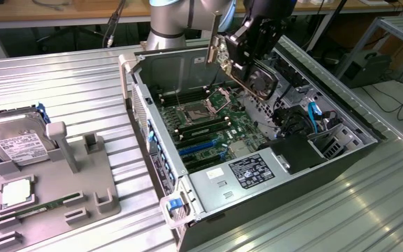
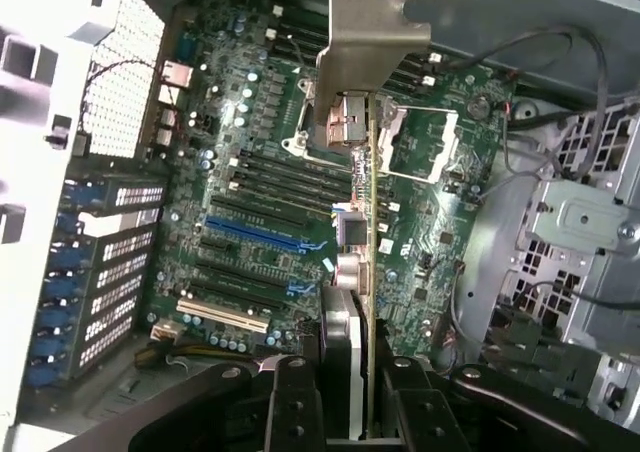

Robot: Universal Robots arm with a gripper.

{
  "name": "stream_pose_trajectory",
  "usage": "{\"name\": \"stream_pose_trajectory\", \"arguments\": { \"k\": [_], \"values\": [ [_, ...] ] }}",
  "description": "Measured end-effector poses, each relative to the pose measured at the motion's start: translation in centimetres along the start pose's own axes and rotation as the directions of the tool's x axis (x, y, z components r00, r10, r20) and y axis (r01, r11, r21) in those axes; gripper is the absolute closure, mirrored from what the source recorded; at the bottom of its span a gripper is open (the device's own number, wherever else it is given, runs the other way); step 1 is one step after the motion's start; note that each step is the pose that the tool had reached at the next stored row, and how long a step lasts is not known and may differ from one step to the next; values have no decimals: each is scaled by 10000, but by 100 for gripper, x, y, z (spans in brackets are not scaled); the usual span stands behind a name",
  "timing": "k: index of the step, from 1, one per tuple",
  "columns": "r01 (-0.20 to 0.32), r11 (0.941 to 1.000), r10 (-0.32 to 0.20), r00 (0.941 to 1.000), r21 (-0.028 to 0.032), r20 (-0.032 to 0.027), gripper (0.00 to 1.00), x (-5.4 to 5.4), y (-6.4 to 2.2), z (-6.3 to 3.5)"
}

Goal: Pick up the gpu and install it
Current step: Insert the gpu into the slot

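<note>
Gripper (image 2: 350, 412) partly closed, clamped on the gpu (image 2: 372, 222) - card held edge-down above the motherboard (image 2: 250, 172) in the open case (image 1: 159, 152). We'd still have to turn it parallel to the blue PCIe slot (image 2: 262, 234) - bracket (image 2: 370, 32) facing the rear vents.

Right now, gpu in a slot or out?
Out. The gpu is clamped in the jaws, hanging edge-on above the motherboard; the blue slot on it is bare.
</note>
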State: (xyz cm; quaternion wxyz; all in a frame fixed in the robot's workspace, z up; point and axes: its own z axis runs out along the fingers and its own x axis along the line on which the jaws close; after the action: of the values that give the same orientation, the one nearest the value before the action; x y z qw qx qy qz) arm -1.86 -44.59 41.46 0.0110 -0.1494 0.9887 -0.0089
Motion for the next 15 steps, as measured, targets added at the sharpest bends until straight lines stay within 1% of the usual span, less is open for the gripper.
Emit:
{"name": "stream_pose_trajectory", "arguments": {
  "k": [3,5,6,9,12,14,15],
  "values": [
    [659,9978,-659,9978,-12,14,71,0,0,1],
    [1183,9930,-1183,9930,-21,25,71,0,0,2],
    [1352,9908,-1352,9908,-24,30,71,0,0,2],
    [1895,9819,-1895,9819,-32,43,71,0,0,3],
    [2452,9695,-2452,9695,-40,57,71,0,0,4],
    [2873,9578,-2873,9578,-46,68,71,0,0,5],
    [3169,9484,-3169,9484,-49,76,71,1,0,5]
  ]
}}
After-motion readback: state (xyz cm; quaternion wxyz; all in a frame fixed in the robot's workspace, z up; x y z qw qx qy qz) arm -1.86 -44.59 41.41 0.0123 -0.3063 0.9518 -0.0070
